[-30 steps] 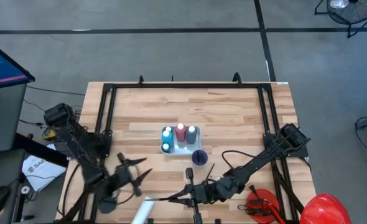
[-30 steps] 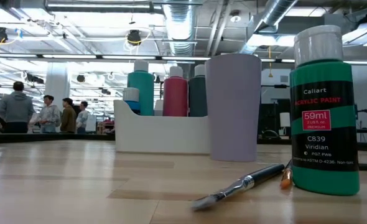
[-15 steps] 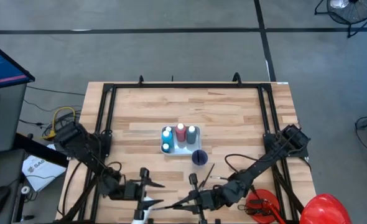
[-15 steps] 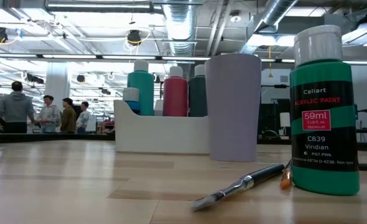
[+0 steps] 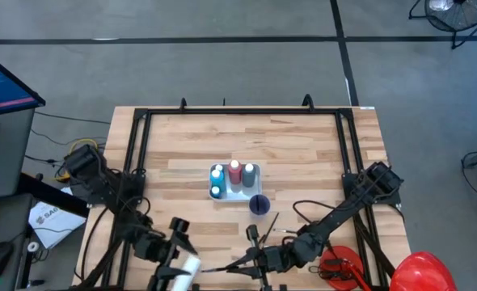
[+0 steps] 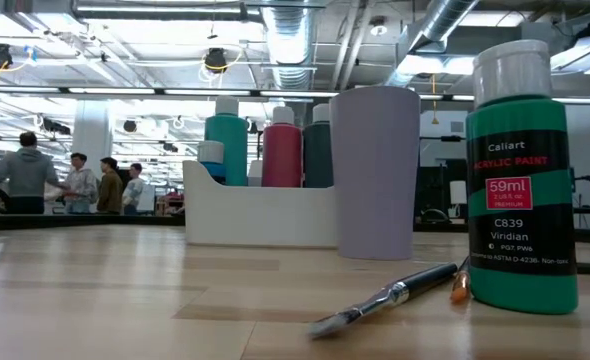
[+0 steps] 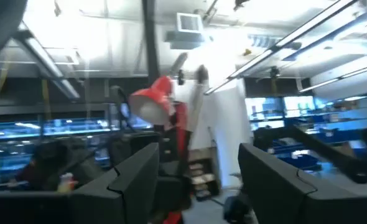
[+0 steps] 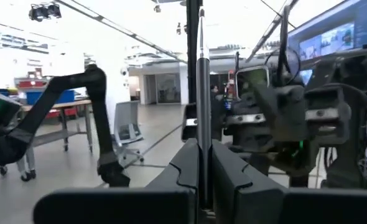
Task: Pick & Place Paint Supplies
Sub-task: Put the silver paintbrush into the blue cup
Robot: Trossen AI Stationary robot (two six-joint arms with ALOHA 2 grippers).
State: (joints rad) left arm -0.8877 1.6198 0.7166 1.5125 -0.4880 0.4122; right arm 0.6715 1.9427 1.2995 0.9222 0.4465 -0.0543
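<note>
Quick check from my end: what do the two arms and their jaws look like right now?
Both arms are dark, jointed links. A black cable loops beside the right arm. The left arm matches it. Right gripper: flat, black, angular jaws.

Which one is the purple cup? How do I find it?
Look at the middle of the wooden table for the white holder with bottles standing in it. The purple cup stands just beside its corner, toward the robot. It is the only open, round purple thing there; the bottles have caps.
</note>
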